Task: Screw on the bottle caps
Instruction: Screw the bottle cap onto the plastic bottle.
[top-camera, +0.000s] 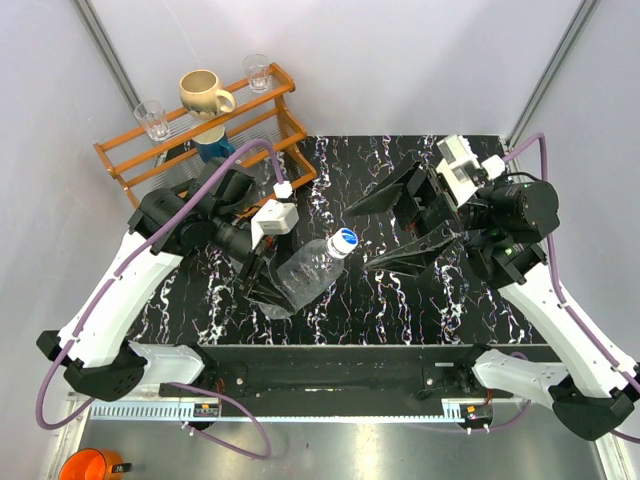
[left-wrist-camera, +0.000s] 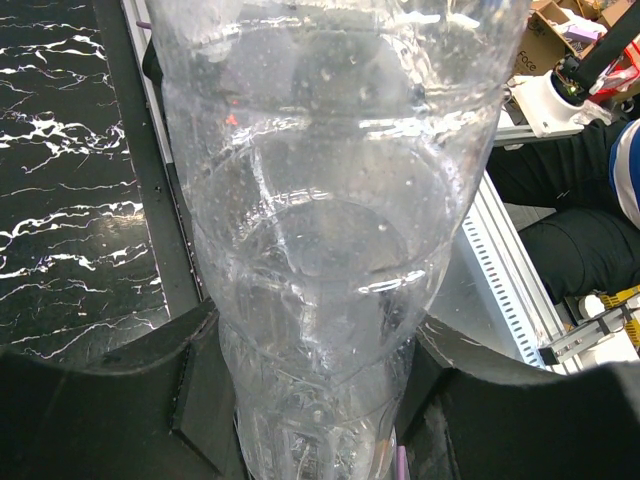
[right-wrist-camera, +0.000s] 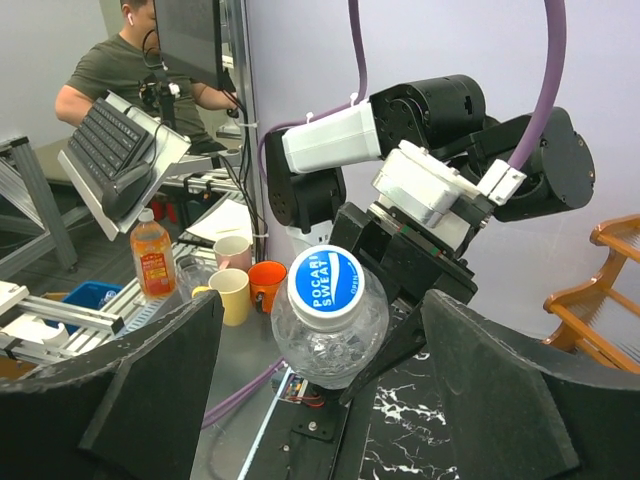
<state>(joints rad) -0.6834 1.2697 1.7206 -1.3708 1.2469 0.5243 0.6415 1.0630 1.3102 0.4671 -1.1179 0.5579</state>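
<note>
Clear ribbed plastic fills my left wrist view: the bottle (left-wrist-camera: 330, 230) runs straight up the frame, its lower body wedged between the two black fingers (left-wrist-camera: 110, 400) of the left gripper (left-wrist-camera: 315, 420). Both fingers press against the bottle wall, so I record this gripper as clamped on the bottle.

From the overhead camera, the bottle (top-camera: 305, 272) is held above the black marbled table (top-camera: 400, 310). It is tilted, with its base toward the left gripper (top-camera: 270, 290) and its neck pointing up and across toward the right arm. The cap (top-camera: 343, 240) sits on the neck. It is white with a blue printed top. I cannot tell how far it is threaded on.

In the right wrist view, the cap (right-wrist-camera: 325, 283) faces the camera squarely, between the two black fingers (right-wrist-camera: 140, 390) of the right gripper (right-wrist-camera: 320, 310). A clear gap shows on each side of the cap, so the fingers are spread wide and hold nothing. From overhead, the right gripper (top-camera: 362, 237) is just beside the cap end of the bottle.

At the far left of the table stands a wooden rack (top-camera: 130, 160) carrying a cream mug (top-camera: 203, 95) and two drinking glasses (top-camera: 152, 119). An orange cup (top-camera: 88, 466) sits below the table's near edge.
</note>
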